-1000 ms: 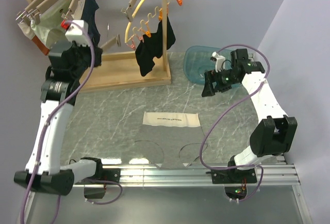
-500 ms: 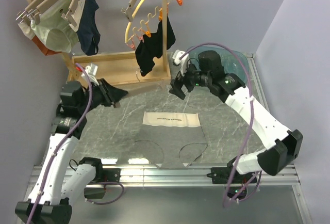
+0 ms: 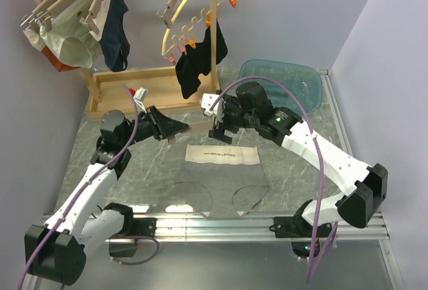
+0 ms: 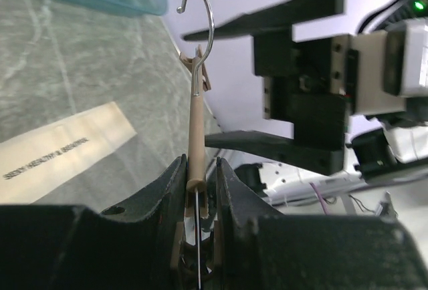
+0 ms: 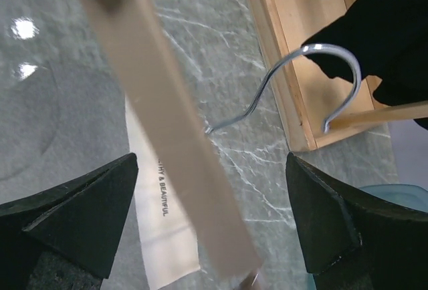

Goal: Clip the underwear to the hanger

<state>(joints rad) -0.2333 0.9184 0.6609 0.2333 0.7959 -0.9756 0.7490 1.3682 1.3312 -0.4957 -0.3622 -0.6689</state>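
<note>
Left gripper (image 3: pixel 175 127): fingers pinched narrow on the wooden hanger (image 4: pixel 195 133), held edge-on. Its lower bar reaches out beyond the jaws in the wrist view, the clip at its far end in plain sight, and from overhead it is nearly lost between the two grippers. Right gripper (image 3: pixel 219 128): jaws spread wide, straddling the blurred bar with no contact that I can see; wire hook (image 5: pixel 294 79) sharp. Underwear (image 3: pixel 224 178) lies flat on the marble table (image 3: pixel 154 166), just nearside of both grippers. It is pale grey with faint edges, and the printed waistband (image 3: pixel 222 154) is plainest.
</note>
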